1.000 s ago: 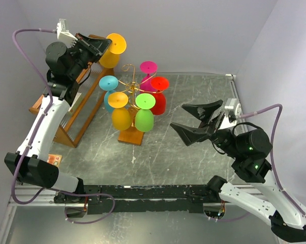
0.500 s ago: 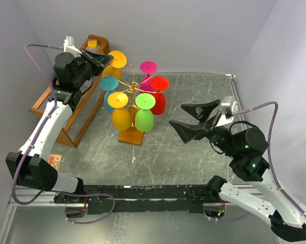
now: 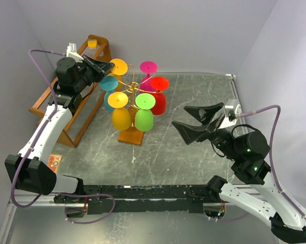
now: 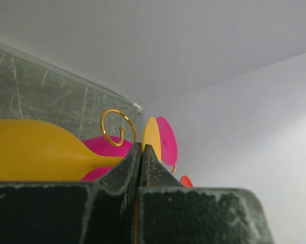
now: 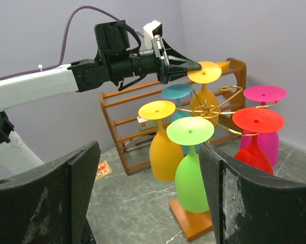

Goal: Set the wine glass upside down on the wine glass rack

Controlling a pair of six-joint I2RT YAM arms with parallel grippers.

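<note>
Grey table (image 3: 193,91): left end effector (image 3: 107,65) pinches wine glass (image 3: 118,66); right end effector (image 3: 181,117) wide open.

six wine glasses (image 3: 144,119) — one gold wire rack (image 3: 131,136), one wooden shelf rack (image 3: 66,134) — and two robot arms (image 3: 43,127).

Yellow wine glass (image 3: 118,66) upside down, flat foot on top, bowl hanging below, at far-left side of wine glass rack (image 3: 129,136). Rack: gold wire tree, curled arms, upright on orange-brown wooden base, mid-table.
</note>
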